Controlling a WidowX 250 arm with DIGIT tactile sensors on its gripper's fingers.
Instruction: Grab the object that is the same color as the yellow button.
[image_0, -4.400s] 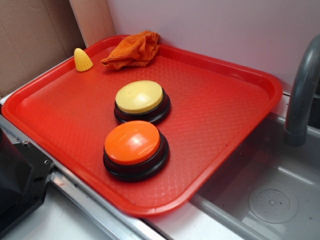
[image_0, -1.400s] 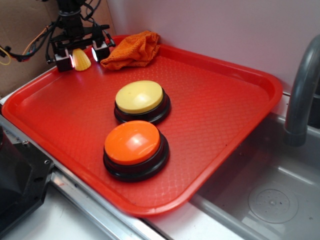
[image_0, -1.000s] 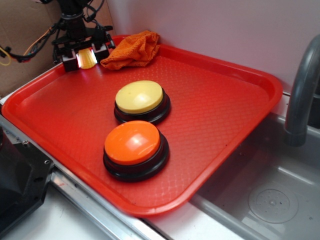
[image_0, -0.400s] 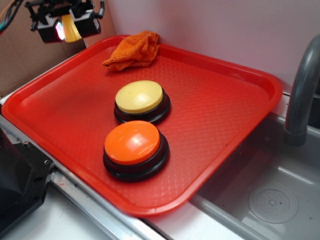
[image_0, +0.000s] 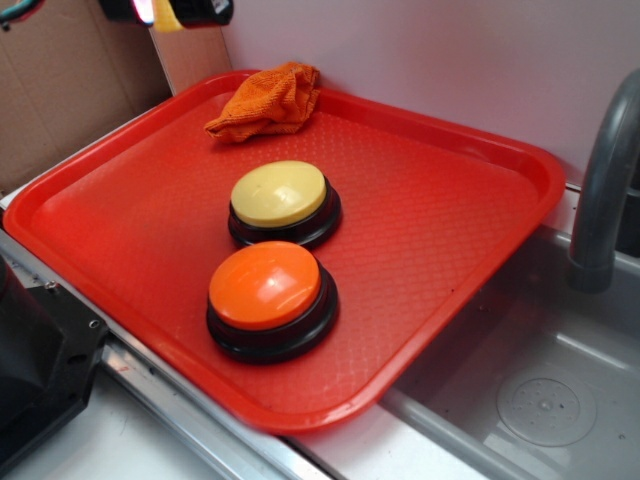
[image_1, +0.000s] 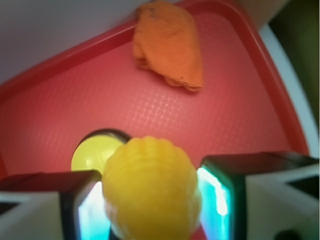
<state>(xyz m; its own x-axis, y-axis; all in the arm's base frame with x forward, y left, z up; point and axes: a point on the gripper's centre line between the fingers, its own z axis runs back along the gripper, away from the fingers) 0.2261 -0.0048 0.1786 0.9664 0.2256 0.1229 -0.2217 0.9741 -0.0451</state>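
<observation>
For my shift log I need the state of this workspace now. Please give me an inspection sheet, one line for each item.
Surface: red tray with textured floor, beside a grey sink basin.
Job's things: yellow bumpy cone is held between the fingers, lifted off the tray; yellow button sits mid-tray.
Clutter: orange button just in front of the yellow one; crumpled orange cloth at the tray's far edge.
Grippers: gripper shut on the cone, at the top edge of the exterior view.
Cables: a bit of cable at the top left corner.
Surroundings: grey faucet, white wall, cardboard.
</observation>
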